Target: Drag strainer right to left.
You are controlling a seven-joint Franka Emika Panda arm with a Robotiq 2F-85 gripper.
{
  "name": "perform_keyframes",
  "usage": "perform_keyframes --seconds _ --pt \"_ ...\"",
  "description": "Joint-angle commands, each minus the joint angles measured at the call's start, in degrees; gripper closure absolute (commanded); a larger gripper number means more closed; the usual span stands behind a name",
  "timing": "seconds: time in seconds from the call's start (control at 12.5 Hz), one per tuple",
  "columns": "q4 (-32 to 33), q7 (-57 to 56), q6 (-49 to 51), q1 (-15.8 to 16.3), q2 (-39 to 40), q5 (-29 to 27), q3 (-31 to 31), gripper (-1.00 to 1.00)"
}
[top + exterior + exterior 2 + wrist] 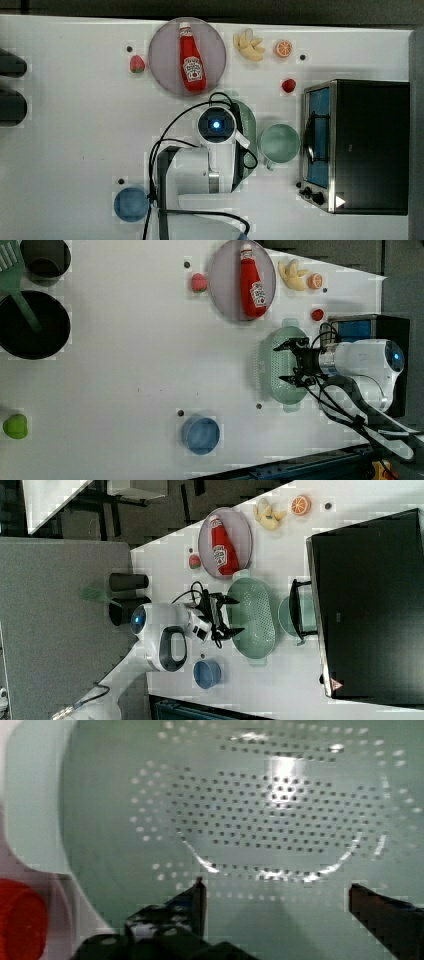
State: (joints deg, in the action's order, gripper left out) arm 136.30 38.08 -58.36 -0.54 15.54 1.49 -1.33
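wide bare table (130,370) is seen toward the left view's left of the strainer (272,365); at the left view's right it is hemmed by a dark oven (357,325), with a plate (220,285) above it. the strainer is pale mint, oval, smooth-rimmed, its basin dotted with holes. the claw (295,362) is held spread apart over the basin.

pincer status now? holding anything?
Pincer: open, fingers spread wide over the strainer basin, holding nothing.
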Motion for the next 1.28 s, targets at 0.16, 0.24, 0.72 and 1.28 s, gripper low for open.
perform_keyframes --seconds 0.16,0.24,0.72,1.28 --pt "1.59 4.50 -6.92 0.55 5.37 -0.05 0.46 -1.00" --pt "1.60 4.50 -7.37 0.69 6.35 -0.13 0.32 -1.00" --pt "1.39 6.14 -7.47 3.03 8.01 -1.31 -0.61 -1.00" --pt "0.57 15.71 -7.41 9.74 8.01 -3.98 -2.45 -1.00"
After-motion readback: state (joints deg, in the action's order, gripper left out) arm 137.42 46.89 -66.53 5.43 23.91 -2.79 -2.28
